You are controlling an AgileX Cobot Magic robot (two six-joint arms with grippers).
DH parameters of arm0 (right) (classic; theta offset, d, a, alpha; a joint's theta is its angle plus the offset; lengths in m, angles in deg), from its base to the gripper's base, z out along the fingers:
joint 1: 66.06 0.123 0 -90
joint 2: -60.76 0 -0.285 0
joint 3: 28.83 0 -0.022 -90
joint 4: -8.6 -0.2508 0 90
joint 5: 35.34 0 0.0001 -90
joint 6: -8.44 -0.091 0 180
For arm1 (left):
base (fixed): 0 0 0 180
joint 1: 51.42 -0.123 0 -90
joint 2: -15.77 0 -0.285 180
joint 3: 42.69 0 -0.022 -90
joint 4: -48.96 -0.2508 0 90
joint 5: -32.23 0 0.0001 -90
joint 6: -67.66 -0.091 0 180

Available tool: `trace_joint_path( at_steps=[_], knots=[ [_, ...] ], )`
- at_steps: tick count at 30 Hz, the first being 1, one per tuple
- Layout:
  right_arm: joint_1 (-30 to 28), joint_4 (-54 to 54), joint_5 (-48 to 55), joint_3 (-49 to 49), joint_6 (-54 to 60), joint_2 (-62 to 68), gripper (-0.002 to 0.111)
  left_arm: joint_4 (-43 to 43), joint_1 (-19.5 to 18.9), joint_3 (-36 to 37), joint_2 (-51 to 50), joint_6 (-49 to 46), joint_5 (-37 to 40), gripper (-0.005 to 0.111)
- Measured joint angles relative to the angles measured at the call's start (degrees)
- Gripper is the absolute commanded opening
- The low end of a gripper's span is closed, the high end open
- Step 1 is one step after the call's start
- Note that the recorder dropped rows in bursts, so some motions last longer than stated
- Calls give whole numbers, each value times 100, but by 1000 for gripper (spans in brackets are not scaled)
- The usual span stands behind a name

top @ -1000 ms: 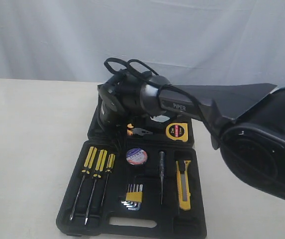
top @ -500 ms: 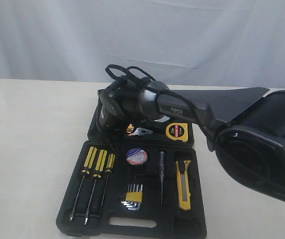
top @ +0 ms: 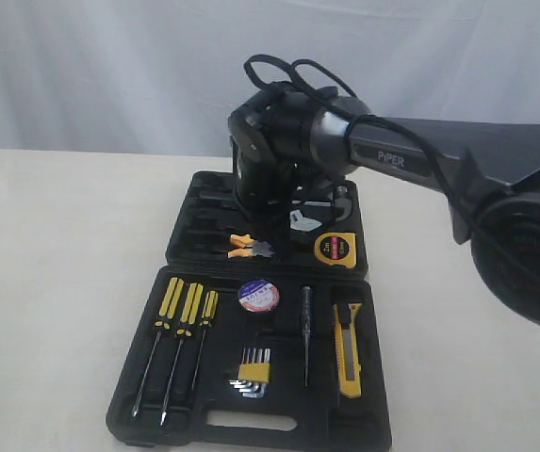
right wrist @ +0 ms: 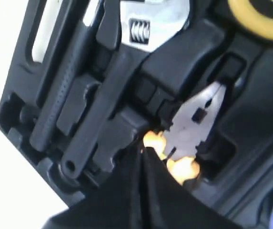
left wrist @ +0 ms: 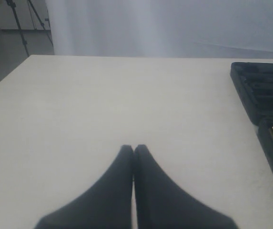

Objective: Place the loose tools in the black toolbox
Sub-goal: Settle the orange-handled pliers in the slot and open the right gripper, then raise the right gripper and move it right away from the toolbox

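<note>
The right tool (right wrist: 142, 151) is hovering closed and empty just above the pliers (top: 249, 247), which are lying in the far half of the toolbox (top: 368, 424) at nine o'clock from the tape measure (top: 335, 248), apparently seated, while the left tool (left wrist: 134, 151) is idling closed over the surface (left wrist: 79, 105).

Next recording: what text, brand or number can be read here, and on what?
"PiPER": on the right arm, exterior view.
Label on the blue tape roll: print too blurred to read.
Red label on the yellow tape measure: too small to read.
Wrist views: nothing legible.
</note>
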Motion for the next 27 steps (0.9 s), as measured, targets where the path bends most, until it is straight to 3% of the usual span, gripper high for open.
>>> trace_joint_path(
  at_steps=[13, 27],
  knots=[
    [-232, -723, 31, 0, 426, 337, -1, 0, 0, 0, 0, 0, 0, 0],
    [-328, -824, 42, 55, 564, 424, -1, 0, 0, 0, 0, 0, 0, 0]
  ],
)
